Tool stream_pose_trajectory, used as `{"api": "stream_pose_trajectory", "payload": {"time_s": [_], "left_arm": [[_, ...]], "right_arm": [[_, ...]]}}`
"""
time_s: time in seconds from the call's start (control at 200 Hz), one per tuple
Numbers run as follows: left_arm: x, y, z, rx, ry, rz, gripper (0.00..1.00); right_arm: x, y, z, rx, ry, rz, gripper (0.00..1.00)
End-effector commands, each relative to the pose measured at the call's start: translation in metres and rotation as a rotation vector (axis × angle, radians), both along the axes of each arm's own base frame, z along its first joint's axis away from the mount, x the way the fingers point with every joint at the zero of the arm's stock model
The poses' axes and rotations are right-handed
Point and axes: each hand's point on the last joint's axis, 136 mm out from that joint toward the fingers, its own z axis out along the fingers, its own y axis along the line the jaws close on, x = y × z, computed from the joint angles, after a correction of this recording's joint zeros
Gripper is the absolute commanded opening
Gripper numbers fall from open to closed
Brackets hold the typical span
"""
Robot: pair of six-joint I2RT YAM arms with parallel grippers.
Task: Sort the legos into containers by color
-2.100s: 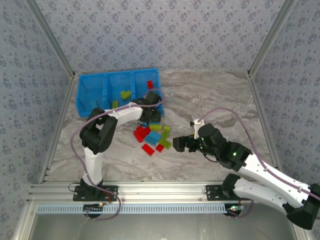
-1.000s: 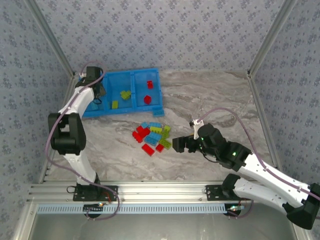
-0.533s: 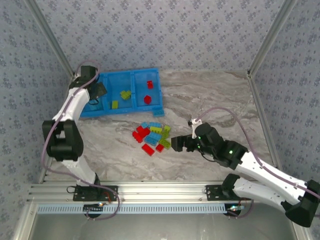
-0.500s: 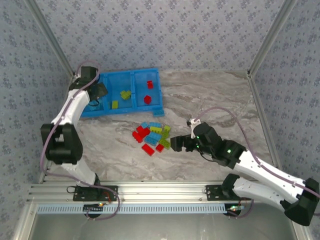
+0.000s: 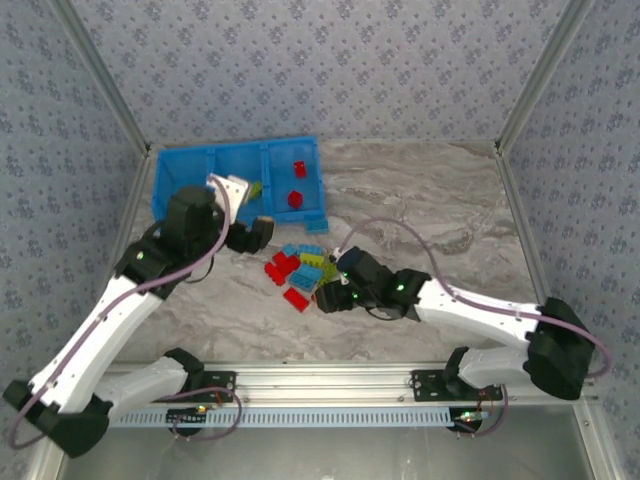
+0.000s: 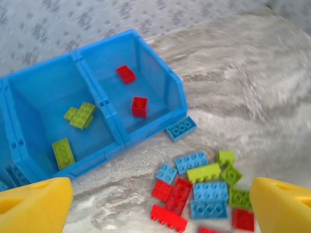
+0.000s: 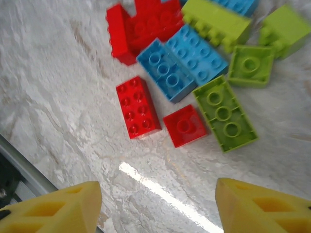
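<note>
The left fingers (image 6: 34,201) stand wide apart and empty above the table (image 6: 252,82), near the front of the blue tray (image 6: 170,92). The right fingers (image 7: 53,206), also spread with nothing between them, hang low over the loose legos (image 7: 184,73). Two red bricks (image 6: 139,106) lie in the tray's right compartment, lime green bricks (image 6: 80,114) lie in the middle one, and a light blue brick (image 6: 181,128) lies on the table just beside the tray's front.

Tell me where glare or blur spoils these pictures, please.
Right wrist view: a white glare streak lies on the table below the red bricks, which are sharp. Left wrist view: the table's far right is smeared and the loose bricks look slightly soft, while the tray is clearer. Top view: even light, no strong glare.
</note>
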Motion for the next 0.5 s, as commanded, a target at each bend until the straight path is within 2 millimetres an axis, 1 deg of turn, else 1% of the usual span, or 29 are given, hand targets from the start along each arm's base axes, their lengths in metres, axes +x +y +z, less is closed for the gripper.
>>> {"api": "stream_pose_trajectory", "payload": {"time_s": [0.0,0.04,0.115,0.17,0.225,0.29,0.39,0.435,0.455,0.5], "left_arm": [[-0.035,-0.016,-0.035,0.164,-0.073,-0.325,0.96],[-0.046,-0.021,-0.048,0.181,-0.101,-0.413,0.99],[-0.076,-0.035,-0.072,0.183,-0.139,-0.624,0.99],[-0.090,-0.041,-0.081,0.157,-0.144,-0.710,0.99],[-0.098,-0.046,-0.087,0.136,-0.118,-0.762,0.99],[-0.102,-0.048,-0.094,0.137,-0.080,-0.790,0.99],[-0.097,-0.047,-0.108,0.168,-0.012,-0.781,0.99],[-0.096,-0.047,-0.115,0.178,0.016,-0.782,0.99],[-0.097,-0.047,-0.117,0.181,0.028,-0.787,0.99],[-0.098,-0.048,-0.120,0.179,0.045,-0.794,0.99]], "right_arm": [[0.001,0.023,-0.010,0.029,0.023,0.018,0.62],[0.002,0.027,-0.020,0.015,0.039,0.016,0.62],[0.006,0.028,-0.038,-0.046,0.062,0.005,0.61],[0.009,0.027,-0.050,-0.084,0.086,-0.031,0.61],[0.012,0.025,-0.061,-0.117,0.093,-0.044,0.61],[0.015,0.026,-0.071,-0.132,0.099,-0.056,0.61],[0.023,0.026,-0.080,-0.155,0.085,-0.067,0.60],[0.028,0.021,-0.081,-0.184,0.063,-0.081,0.62],[0.031,0.018,-0.082,-0.202,0.050,-0.095,0.65],[0.038,0.008,-0.082,-0.253,0.021,-0.129,0.68]]}}
